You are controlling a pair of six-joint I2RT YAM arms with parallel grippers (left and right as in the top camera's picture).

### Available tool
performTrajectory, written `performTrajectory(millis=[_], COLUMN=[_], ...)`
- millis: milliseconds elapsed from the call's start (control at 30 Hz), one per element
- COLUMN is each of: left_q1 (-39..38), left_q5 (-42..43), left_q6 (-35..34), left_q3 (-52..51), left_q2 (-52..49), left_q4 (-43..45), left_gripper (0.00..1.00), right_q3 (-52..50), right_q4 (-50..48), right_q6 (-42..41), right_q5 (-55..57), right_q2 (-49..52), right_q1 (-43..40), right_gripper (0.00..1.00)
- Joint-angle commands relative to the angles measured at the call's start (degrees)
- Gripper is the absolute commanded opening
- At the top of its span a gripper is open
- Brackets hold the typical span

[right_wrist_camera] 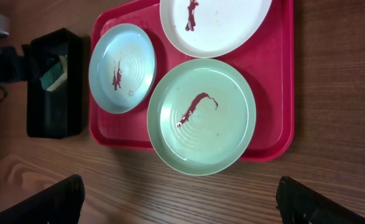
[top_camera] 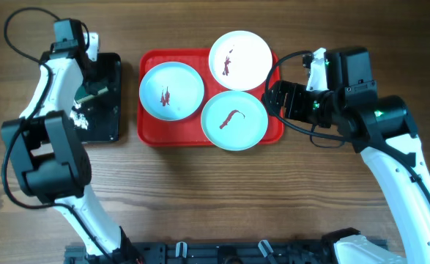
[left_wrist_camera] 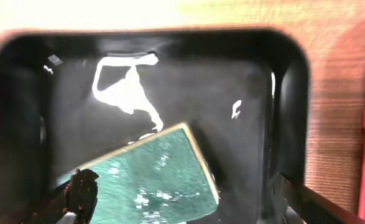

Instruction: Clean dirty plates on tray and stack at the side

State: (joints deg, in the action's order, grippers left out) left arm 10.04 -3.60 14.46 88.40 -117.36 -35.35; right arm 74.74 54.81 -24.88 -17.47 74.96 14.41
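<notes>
Left gripper (left_wrist_camera: 187, 190) hangs over the small black rectangular tray (left_wrist_camera: 281, 81) at the far left of the wooden table (top_camera: 200, 191), with its jaws apart and nothing clamped. The flat green sponge with a tan edge (left_wrist_camera: 163, 168) lies skewed between the fingers, and a streak of white glare shows on the tray floor just beyond it. Right gripper (right_wrist_camera: 185, 196) is spread wide and empty, just right of the large red rectangular plastic tray (top_camera: 150, 132). All three dishes sit on that red tray, each with a dark red smear: pale blue round plate (top_camera: 171, 89) on the left, white round plate (top_camera: 240, 59) far right, pale green round plate (top_camera: 234, 119) near right with its rim overhanging the near edge. This looks like the sponge pickup step. To do it well, rotate the wrist to square up with the sponge's long edges, drop until the fingertips reach the tray floor, then close across the narrow width near the middle so it doesn't pivot. Watch the right-hand finger, since it's near the tray wall. Lift straight up clear of the rim before traversing right. The blue plate is nearest, so start there.
</notes>
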Motion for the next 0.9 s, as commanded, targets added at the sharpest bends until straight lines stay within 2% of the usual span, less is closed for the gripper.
performTrajectory(millis=[0,100,367,533,700,800,867], left_q1=[0.48,0.9,4.59,5.79,5.79,5.73,5.73], left_q5=[-0.98,-0.94,4.26,4.35,8.37,9.14,9.14], left_q6=[11.17,18.84,30.71,31.91,32.3,32.28,32.17], left_q3=[0.94,0.85,0.85,0.85,0.85,0.85,0.85], left_q2=[3.28,3.06,-0.55,-3.04,-4.17,-4.17,-4.17], left_q4=[1.51,1.46,1.46,1.55,1.09,-0.96,-3.04], left_gripper=[0.87,0.85,0.84,0.84,0.81,0.77,0.68], right_q3=[1.05,1.05,1.05,1.05,1.05,1.05,1.05], right_q4=[-0.17,-0.13,0.33,0.42,0.48,0.63,0.68], right_q6=[-0.61,-0.59,-0.55,-0.55,-0.57,-0.57,-0.57], right_q5=[1.25,1.25,1.25,1.25,1.22,1.25,1.22], right_q2=[0.5,0.5,0.5,0.5,0.5,0.5,0.5], right_q1=[-0.24,-0.24,-0.24,-0.24,-0.24,-0.24,-0.24], right_gripper=[1.0,1.0,1.0,1.0,1.0,1.0,1.0])
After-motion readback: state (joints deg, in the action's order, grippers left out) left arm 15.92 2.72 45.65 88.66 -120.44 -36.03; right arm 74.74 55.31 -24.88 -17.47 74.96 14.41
